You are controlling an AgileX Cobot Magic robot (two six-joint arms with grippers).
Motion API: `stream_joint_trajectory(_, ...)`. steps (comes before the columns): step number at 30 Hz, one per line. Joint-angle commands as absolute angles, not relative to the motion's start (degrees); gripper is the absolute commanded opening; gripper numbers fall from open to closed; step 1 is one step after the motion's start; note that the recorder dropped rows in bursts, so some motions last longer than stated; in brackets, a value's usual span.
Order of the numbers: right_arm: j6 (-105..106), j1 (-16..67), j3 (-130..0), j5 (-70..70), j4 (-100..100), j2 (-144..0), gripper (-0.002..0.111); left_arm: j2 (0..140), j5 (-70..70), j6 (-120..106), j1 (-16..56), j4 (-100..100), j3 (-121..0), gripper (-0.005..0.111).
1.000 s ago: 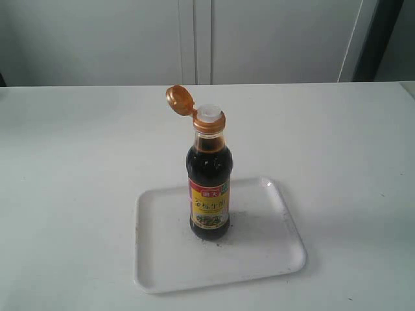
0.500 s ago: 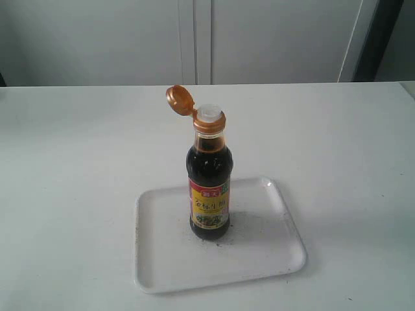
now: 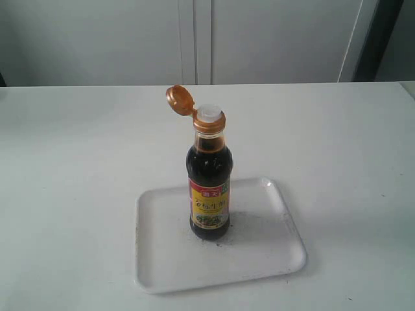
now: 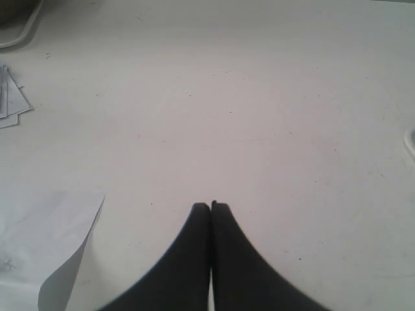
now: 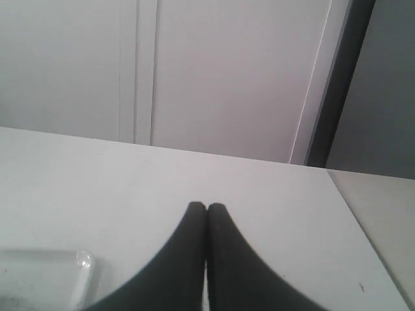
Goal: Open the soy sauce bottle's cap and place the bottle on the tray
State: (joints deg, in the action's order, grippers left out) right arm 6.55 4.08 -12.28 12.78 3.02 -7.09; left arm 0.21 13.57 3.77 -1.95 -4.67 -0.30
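Standing upright mid-tray [image 3: 285, 249], the bottle [image 3: 209, 181] had its cap [image 3: 181, 100] flipped back; both claws [image 4: 210, 206] [image 5: 207, 206] were pinched shut, empty, well clear.

The soy sauce bottle [image 3: 209, 188] bears a red, yellow and green label with Chinese characters; too small to read.
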Motion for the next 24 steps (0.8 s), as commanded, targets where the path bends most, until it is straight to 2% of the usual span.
stream_joint_trajectory(1,4.43,3.94,-9.61,12.94,2.85,-4.55,0.000,0.00,13.33,3.68,-2.26,-5.13,0.00,0.000)
stream_joint_trajectory(24,2.32,3.94,0.00,14.15,1.60,0.00,0.000,0.00,13.33,3.68,-2.26,-5.13,0.00,0.000)
